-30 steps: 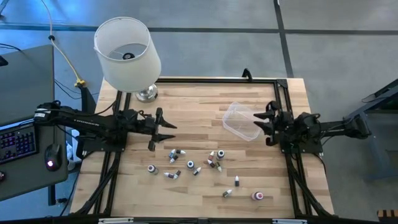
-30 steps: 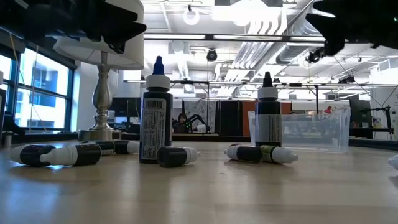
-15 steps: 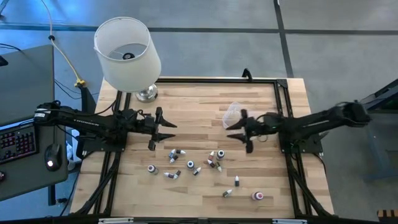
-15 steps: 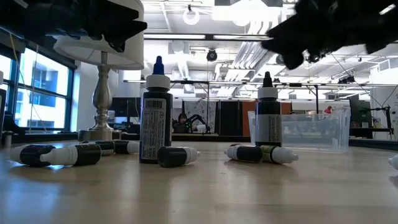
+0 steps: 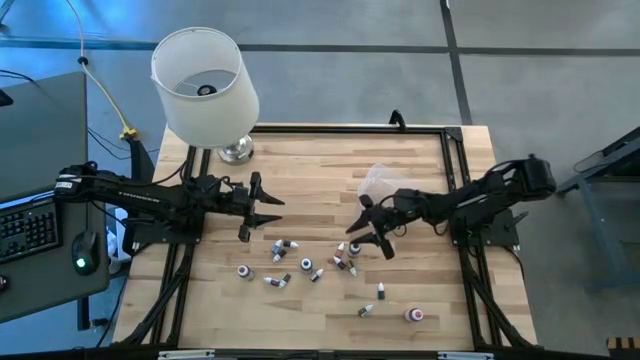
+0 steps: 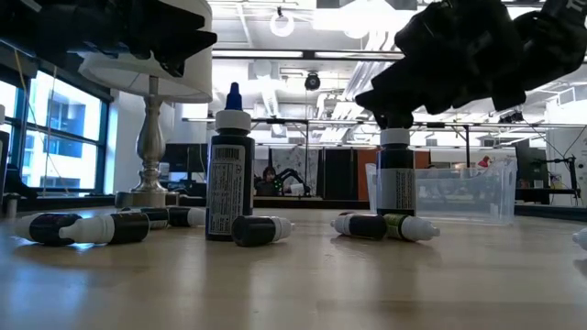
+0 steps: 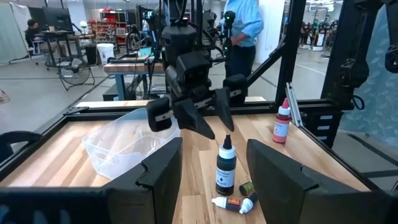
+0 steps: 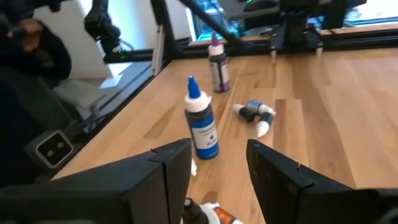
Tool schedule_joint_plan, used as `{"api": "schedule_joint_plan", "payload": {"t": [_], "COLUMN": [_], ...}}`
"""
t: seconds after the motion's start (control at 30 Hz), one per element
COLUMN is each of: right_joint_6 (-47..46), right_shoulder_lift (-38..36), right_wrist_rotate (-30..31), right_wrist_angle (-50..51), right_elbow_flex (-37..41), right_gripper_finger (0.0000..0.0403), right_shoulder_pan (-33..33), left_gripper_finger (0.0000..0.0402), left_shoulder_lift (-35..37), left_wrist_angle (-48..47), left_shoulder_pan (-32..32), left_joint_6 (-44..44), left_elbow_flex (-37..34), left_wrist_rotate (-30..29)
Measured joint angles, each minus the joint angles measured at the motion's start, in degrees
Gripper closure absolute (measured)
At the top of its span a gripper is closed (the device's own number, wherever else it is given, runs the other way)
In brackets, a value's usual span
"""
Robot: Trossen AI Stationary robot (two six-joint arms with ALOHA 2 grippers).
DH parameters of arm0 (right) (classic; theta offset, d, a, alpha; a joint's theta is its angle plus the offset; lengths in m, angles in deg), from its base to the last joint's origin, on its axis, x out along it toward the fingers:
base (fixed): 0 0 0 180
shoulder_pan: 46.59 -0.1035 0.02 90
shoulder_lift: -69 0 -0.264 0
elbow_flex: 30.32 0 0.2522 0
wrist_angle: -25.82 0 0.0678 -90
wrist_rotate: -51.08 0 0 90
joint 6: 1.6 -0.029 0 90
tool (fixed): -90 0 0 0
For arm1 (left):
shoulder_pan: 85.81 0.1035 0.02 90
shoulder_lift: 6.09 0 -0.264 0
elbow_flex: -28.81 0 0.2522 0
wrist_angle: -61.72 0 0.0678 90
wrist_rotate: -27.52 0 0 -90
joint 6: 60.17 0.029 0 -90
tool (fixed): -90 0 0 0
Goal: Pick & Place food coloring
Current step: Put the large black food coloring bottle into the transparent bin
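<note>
From my seat, the right gripper [image 5: 366, 236] hangs with its fingers spread and nothing between them, directly over an upright black-capped bottle [image 7: 225, 165] of food coloring; in the low view that bottle [image 6: 396, 180] stands right under the dark gripper body. Just beside the bottle's foot, three small bottles [image 7: 233, 202] lie on their sides. Ahead of the right gripper's fingers stands a blue-capped bottle [image 8: 201, 128], and beyond it a purple one [image 8: 217, 65] with a lying pair [image 8: 254, 113] near it. The rest of the food coloring [image 5: 300, 262] is scattered across the wooden table [image 5: 320, 160] between the two arms. Behind the right gripper, toward its arm, sits the clear tub [image 5: 385, 186]. Well apart on the far side, the left gripper [image 5: 262, 208] waits above the table, fingers parted and empty. The lamp [image 5: 205, 85] stands beyond it at the table's corner.
</note>
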Motion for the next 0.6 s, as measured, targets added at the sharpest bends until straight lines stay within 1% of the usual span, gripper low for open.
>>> {"api": "schedule_joint_plan", "payload": {"t": [0.13,0.3,0.6], "right_joint_6": [1.8,1.5,1.5], "right_shoulder_lift": [0.3,0.3,0.3], "right_wrist_rotate": [0.1,0.2,0.3], "right_wrist_angle": [0.0,0.1,0.6], "right_elbow_flex": [0.0,0.0,0.0], "right_gripper_finger": [0.0262,0.0269,0.027], "right_shoulder_pan": [0.0,0.0,0.0], "left_gripper_finger": [0.0225,0.0225,0.0225], "left_shoulder_lift": [0.0,0.0,0.0], "left_wrist_angle": [0.0,0.0,-0.5], "left_shoulder_pan": [0.0,0.0,0.0], "left_joint_6": [0.0,0.0,0.0], "left_elbow_flex": [0.0,0.0,0.0], "left_wrist_rotate": [0.0,0.0,0.1]}}
